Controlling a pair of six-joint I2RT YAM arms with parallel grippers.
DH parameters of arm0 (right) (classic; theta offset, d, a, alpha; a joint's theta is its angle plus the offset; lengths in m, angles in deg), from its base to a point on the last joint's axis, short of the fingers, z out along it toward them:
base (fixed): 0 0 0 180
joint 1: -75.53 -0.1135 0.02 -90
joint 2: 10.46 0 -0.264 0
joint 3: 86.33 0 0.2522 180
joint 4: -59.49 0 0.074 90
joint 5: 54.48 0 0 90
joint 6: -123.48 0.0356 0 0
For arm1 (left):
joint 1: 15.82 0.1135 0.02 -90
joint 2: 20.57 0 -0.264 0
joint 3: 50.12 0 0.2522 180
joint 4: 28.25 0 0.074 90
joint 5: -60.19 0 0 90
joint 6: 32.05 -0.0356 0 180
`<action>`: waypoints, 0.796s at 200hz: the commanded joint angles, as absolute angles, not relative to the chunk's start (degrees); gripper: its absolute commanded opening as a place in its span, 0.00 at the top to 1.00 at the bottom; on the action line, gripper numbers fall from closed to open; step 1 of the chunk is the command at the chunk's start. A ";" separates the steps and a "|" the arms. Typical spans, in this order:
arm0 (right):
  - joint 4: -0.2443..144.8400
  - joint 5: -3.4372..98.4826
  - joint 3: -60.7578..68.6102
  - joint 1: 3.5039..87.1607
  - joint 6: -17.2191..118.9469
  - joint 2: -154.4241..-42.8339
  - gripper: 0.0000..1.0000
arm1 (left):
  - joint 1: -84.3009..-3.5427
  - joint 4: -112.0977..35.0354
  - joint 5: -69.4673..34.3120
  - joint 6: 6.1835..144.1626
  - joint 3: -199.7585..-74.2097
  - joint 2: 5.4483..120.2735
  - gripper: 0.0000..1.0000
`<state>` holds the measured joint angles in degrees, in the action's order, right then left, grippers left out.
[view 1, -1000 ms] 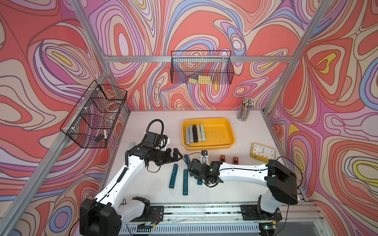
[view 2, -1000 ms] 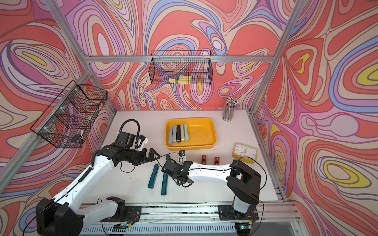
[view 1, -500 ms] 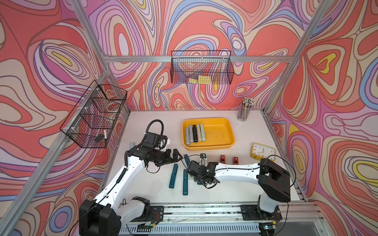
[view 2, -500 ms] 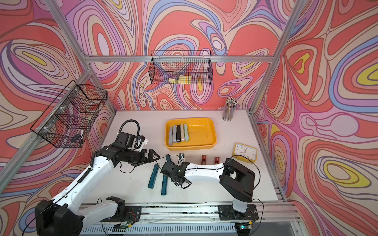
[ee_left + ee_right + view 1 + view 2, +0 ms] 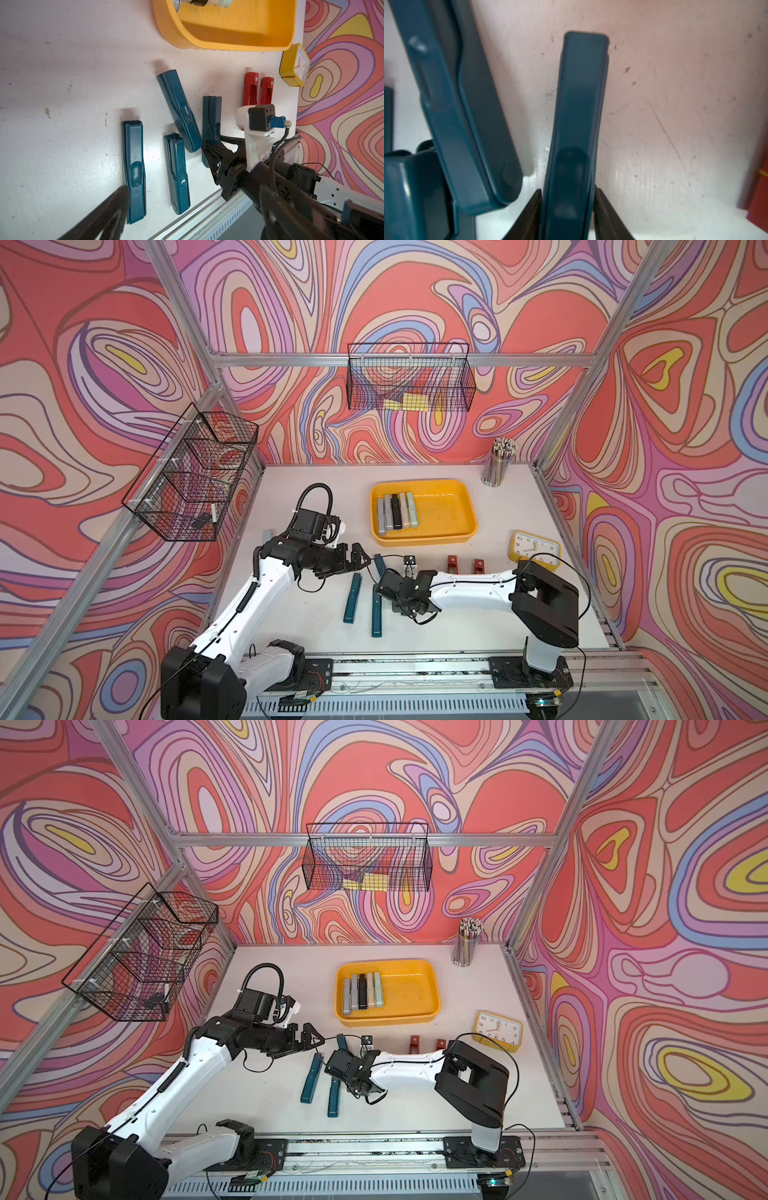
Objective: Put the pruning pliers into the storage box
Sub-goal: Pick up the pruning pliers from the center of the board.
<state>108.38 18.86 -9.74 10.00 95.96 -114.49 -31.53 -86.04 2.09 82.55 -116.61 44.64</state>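
Note:
The yellow storage box [image 5: 446, 516] [image 5: 409, 992] [image 5: 228, 29] sits at mid-back and holds several pruning pliers [image 5: 397, 512] side by side. Teal pliers lie in front of it: one slanted [image 5: 178, 108], two parallel [image 5: 135, 166] [image 5: 178, 172]. Another teal one [image 5: 581, 104] [image 5: 212, 116] rests flat on the table, and my right gripper [image 5: 568, 207] [image 5: 384, 591] is shut on its sides. Two red pliers [image 5: 452, 564] [image 5: 479, 565] lie behind the right arm. My left gripper [image 5: 359, 558] [image 5: 197, 218] hovers open just left of the slanted teal one, holding nothing.
A yellow alarm clock [image 5: 534, 549] stands right of the box and a pencil cup [image 5: 498, 464] at the back right. Wire baskets hang on the back wall [image 5: 409, 381] and the left wall [image 5: 195, 481]. A metal rail [image 5: 415, 672] runs along the front edge.
My right gripper has come down close to the table and its jaws have closed in onto the teal pliers. The left arm has stayed put, open.

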 commanded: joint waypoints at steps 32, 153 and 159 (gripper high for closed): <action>108.39 18.98 -8.68 10.41 95.77 -115.13 0.67 | -31.63 -87.29 2.15 81.19 -117.32 44.37 0.01; 112.65 16.81 -9.79 10.36 96.58 -112.33 1.00 | -31.64 -85.61 2.63 82.62 -116.36 44.57 0.01; 113.06 16.57 -9.81 10.40 96.51 -112.33 1.00 | -31.64 -85.39 2.57 82.67 -116.37 44.71 0.01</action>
<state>111.01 18.51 -9.30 10.22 96.02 -114.34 -31.53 -85.93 2.12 82.62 -116.61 44.66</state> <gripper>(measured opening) 0.295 0.992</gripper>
